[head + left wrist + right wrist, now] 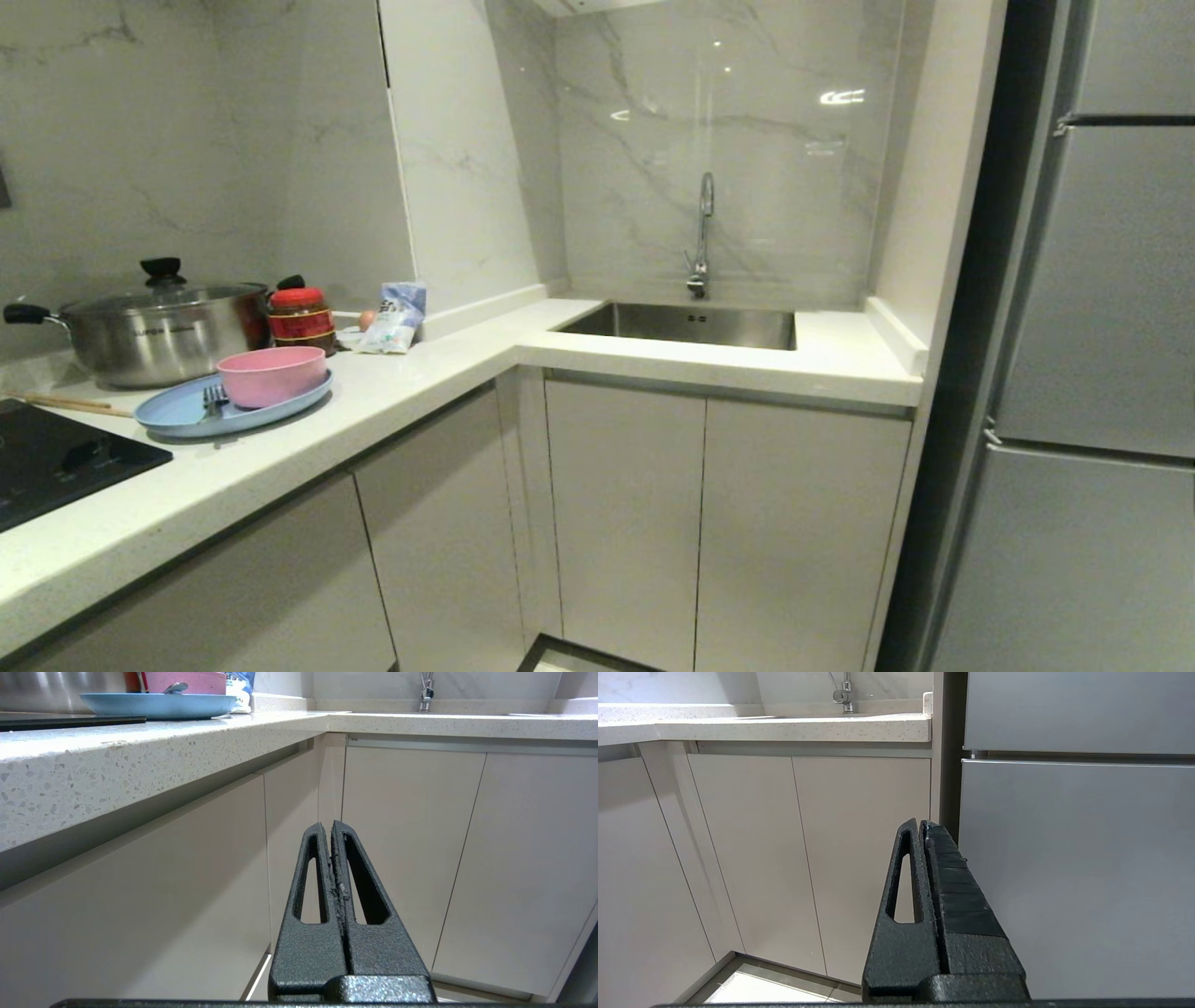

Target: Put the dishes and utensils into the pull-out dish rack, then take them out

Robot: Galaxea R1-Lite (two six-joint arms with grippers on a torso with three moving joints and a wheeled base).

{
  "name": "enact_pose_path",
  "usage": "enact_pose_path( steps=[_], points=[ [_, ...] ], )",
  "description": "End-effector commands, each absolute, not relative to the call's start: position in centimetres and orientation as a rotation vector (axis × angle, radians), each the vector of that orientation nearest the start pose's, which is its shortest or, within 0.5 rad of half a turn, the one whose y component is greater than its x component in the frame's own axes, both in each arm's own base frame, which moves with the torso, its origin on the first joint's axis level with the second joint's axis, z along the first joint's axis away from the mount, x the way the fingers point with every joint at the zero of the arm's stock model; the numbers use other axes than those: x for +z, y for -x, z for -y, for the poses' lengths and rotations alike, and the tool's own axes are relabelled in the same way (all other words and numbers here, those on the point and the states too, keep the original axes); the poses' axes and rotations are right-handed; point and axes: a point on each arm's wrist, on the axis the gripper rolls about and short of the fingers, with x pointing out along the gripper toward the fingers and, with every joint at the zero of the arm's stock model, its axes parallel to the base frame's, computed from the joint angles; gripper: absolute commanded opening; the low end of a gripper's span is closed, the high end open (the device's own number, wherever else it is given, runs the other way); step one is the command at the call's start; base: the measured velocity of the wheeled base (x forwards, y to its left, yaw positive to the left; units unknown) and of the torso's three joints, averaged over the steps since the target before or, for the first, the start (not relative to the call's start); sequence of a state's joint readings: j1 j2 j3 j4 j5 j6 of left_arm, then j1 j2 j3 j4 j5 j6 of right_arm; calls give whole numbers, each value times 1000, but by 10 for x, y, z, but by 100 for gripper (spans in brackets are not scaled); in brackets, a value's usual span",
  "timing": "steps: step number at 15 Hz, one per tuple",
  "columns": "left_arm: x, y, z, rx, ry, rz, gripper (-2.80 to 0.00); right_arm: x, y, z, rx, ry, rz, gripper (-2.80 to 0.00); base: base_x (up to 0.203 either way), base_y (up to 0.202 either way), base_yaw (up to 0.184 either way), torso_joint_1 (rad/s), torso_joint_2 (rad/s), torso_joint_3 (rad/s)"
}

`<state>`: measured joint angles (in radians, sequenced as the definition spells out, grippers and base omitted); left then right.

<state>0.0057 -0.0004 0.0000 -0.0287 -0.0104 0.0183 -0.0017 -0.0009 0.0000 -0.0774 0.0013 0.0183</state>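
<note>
On pale speckled countertop (392,392), at nine o'clock: round pink plastic bowl (271,375) and silver metal fork (214,401) on oval light-blue plate (177,416), light-wood chopsticks (65,403) just beside. Below counter level: left gripper (331,828) and right gripper (920,826), jaws pressed together, empty, facing closed white cabinet doors (709,523).
</note>
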Motion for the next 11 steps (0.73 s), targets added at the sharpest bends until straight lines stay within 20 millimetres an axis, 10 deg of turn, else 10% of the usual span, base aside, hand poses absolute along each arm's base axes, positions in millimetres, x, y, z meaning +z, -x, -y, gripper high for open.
enact_pose_path(
  steps=[1,11],
  points=[
    [75,22,0,-4,-19,15,-280,76,21,0,0,-18,54,-280,0,0,0,0,0,0],
    [75,22,0,-4,-19,15,-280,76,21,0,0,-18,54,-280,0,0,0,0,0,0]
  ],
)
